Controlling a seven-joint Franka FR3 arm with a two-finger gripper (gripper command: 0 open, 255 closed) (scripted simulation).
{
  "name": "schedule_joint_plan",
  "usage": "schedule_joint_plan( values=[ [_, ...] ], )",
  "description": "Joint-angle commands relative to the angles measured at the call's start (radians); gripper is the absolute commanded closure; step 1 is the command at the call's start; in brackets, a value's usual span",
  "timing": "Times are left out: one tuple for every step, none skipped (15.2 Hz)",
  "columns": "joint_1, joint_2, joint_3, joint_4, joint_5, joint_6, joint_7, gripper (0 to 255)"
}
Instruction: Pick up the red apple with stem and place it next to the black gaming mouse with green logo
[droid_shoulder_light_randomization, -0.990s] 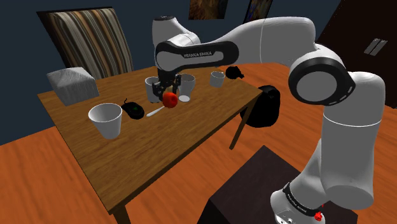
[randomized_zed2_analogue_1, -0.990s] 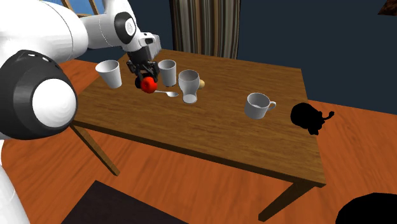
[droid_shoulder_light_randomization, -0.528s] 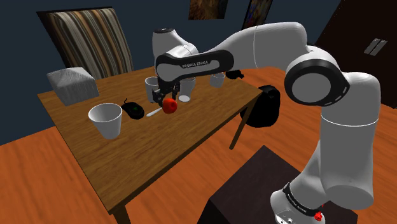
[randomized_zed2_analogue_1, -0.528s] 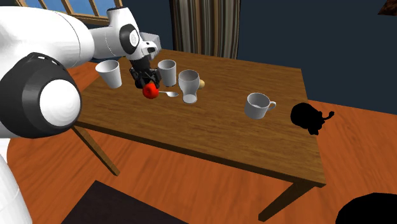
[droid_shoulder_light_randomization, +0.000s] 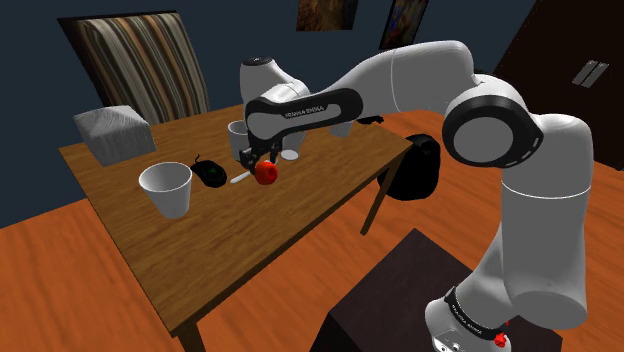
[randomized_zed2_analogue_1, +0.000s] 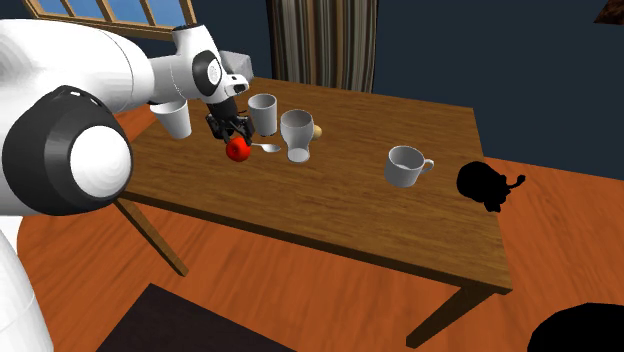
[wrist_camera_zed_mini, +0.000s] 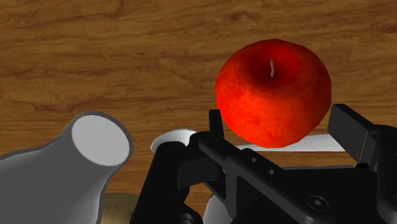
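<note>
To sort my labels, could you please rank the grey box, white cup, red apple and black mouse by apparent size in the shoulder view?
1. grey box
2. white cup
3. black mouse and red apple look about alike.

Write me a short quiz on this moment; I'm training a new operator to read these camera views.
1. True or false: the fingers clasp the red apple between them.
2. In the shoulder view, the black mouse lies: A) on the table between the white cup and the apple; B) on the floor; C) on top of a chair.
3. Fill in: the pale utensil lying on the table by the apple is a ____.

Key: 1 true; 2 A; 3 spoon.
</note>
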Motion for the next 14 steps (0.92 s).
schedule_joint_plan(
  values=[
    [0.000,0.000,0.000,-0.001,0.000,0.001,0.000,255],
    [0.000,0.000,0.000,-0.001,0.000,0.001,0.000,255],
    [0.000,0.000,0.000,-0.001,0.000,0.001,0.000,255],
    [0.000,0.000,0.000,-0.001,0.000,0.001,0.000,0],
    [0.000,0.000,0.000,-0.001,0.000,0.001,0.000,0],
    [0.000,0.000,0.000,-0.001,0.000,0.001,0.000,0],
    [0.000,0.000,0.000,-0.001,0.000,0.001,0.000,0],
    [0.000,0.000,0.000,-0.001,0.000,0.001,0.000,0],
    [0.000,0.000,0.000,-0.001,0.000,0.001,0.000,0],
    [0.002,-0.012,0.001,0.014,0.001,-0.026,-0.001,0],
    [0.004,-0.024,0.002,0.030,0.001,-0.054,-0.001,0],
    [0.007,-0.034,0.002,0.048,0.002,-0.082,-0.002,0],
    [0.009,-0.041,0.003,0.064,0.003,-0.105,-0.003,0],
    [0.009,-0.041,0.003,0.064,0.003,-0.105,-0.003,0]
  ],
)
